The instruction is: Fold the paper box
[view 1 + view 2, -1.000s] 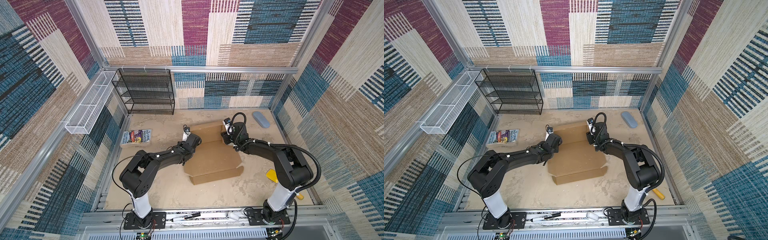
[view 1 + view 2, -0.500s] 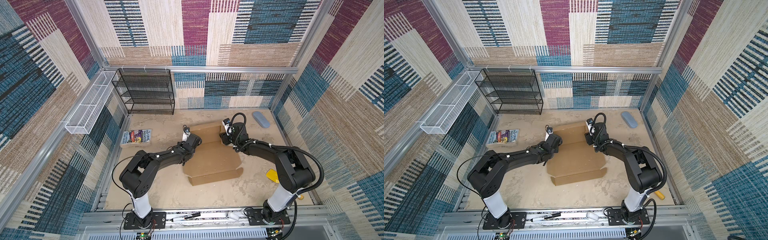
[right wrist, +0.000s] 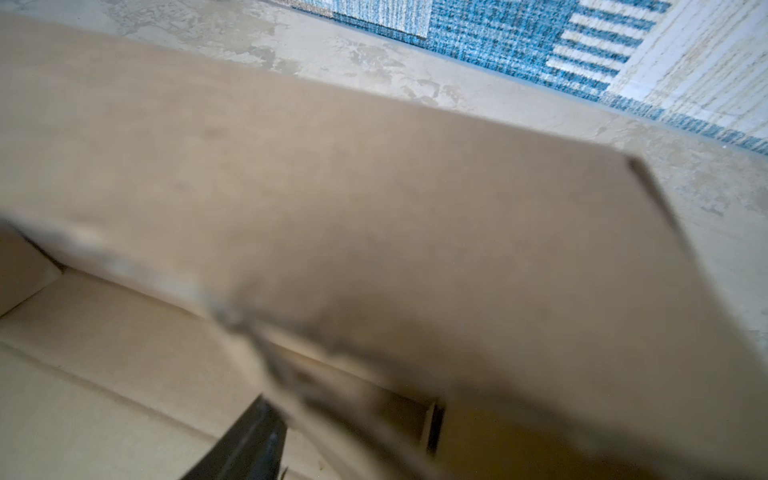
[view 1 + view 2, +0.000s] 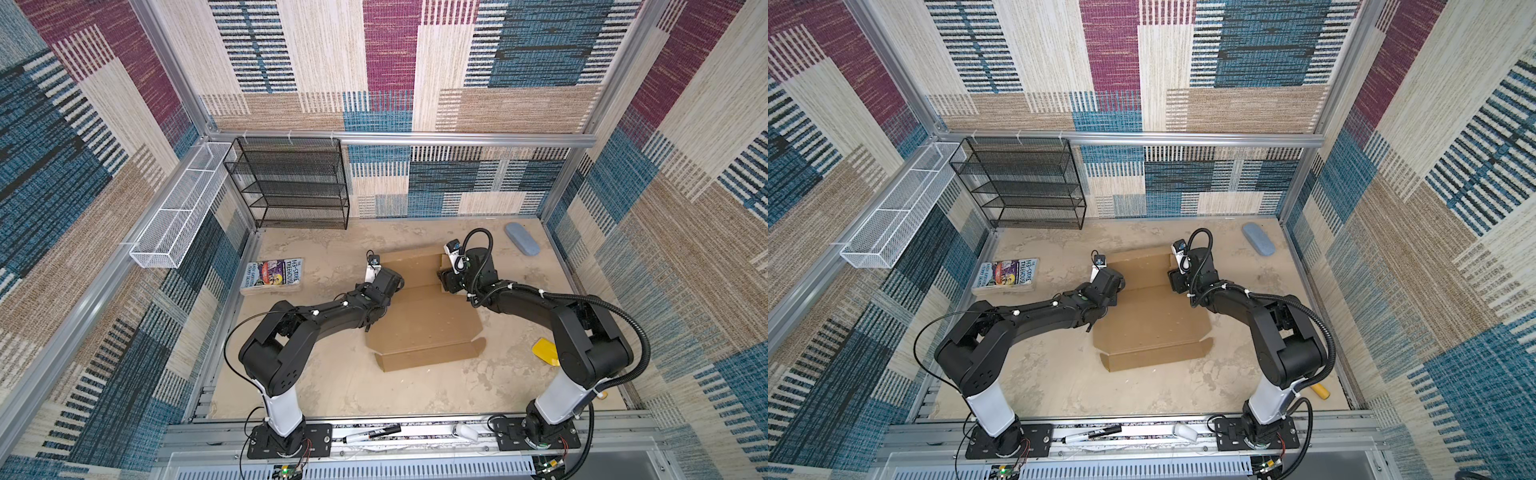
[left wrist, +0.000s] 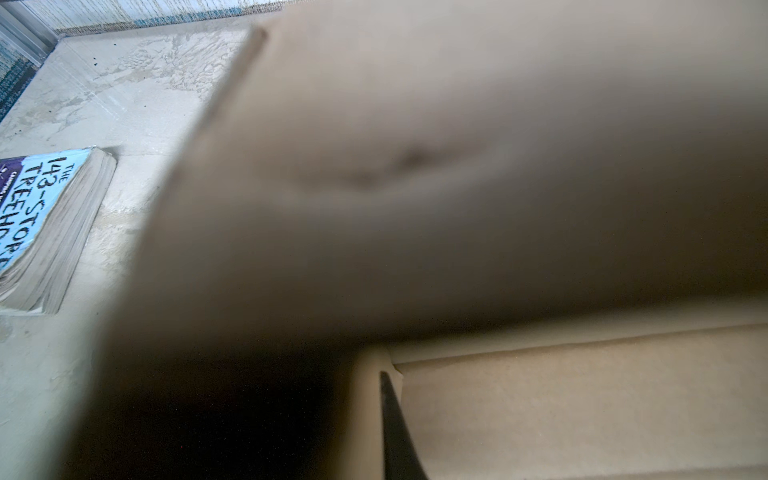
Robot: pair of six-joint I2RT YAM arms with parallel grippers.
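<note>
The paper box (image 4: 424,324), brown cardboard, lies half folded mid-table in both top views, its back panel (image 4: 1138,266) raised and its front flap (image 4: 428,357) low. My left gripper (image 4: 397,284) is at the box's left side. It is shut on a side flap (image 5: 365,415), with one dark finger (image 5: 395,432) showing inside. My right gripper (image 4: 446,282) is at the back right corner. Its one visible finger (image 3: 249,440) stands well off to the side, so the jaws are open. A blurred flap (image 3: 415,249) crosses in front of them.
A book (image 4: 272,274) lies left of the box. A black wire shelf (image 4: 297,183) and a white wire basket (image 4: 178,208) stand at the back left. A grey-blue case (image 4: 522,239) is back right, a yellow object (image 4: 544,351) right, a marker (image 4: 374,434) on the front rail.
My right gripper has shifted slightly left and nearer along the box's back right corner, and the box has edged left with it. The left arm holds still.
</note>
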